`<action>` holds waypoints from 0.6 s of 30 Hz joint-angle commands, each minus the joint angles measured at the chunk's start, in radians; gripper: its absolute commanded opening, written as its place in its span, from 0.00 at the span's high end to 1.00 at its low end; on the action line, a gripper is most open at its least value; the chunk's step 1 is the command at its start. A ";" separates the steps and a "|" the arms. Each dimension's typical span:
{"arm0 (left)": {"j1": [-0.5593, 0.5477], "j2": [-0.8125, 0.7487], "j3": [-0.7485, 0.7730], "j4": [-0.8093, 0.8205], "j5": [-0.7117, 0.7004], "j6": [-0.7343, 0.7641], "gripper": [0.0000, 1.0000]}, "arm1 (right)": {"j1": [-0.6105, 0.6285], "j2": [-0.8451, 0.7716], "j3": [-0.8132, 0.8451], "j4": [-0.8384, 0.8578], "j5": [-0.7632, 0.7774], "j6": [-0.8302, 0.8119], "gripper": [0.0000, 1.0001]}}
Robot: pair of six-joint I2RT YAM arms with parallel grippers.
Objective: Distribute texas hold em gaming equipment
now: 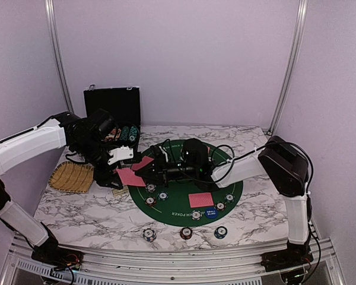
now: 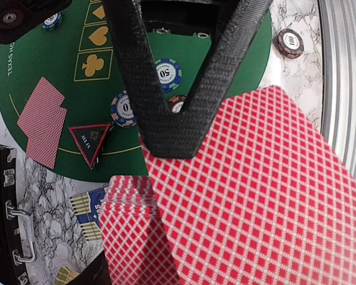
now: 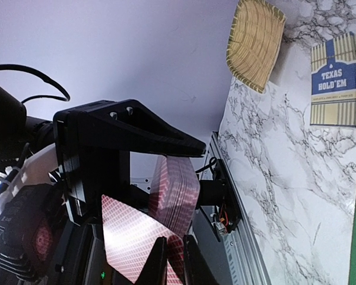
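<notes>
– Right wrist view shows the thick pack of red-backed playing cards [image 3: 175, 190] squeezed in the left gripper [image 2: 166, 139], up off the table.
– And the right gripper [image 3: 175, 261]?
– Pinched on one red-backed card [image 3: 130, 234] that slants down out of the pack.
– The top view shows both arms. They meet over the left edge of the round green felt mat [image 1: 166, 208], with the right arm stretched low across it.

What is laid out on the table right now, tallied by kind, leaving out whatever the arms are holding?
Round chips: 10
Blue blind disc: 1
Dark triangle: 1
Face-down card sets: 3
Card box: 1
Straw tray: 1
Chip case: 1
Total: 18
</notes>
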 commanded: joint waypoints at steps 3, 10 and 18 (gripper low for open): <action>0.003 -0.016 0.014 -0.004 0.002 0.002 0.86 | -0.017 -0.081 -0.036 0.086 0.025 0.059 0.99; 0.004 -0.015 0.010 -0.003 -0.001 0.001 0.86 | -0.025 -0.120 -0.100 0.149 0.057 0.115 1.00; 0.003 -0.012 0.006 -0.003 -0.003 0.004 0.86 | -0.061 -0.163 -0.199 0.198 0.055 0.144 1.00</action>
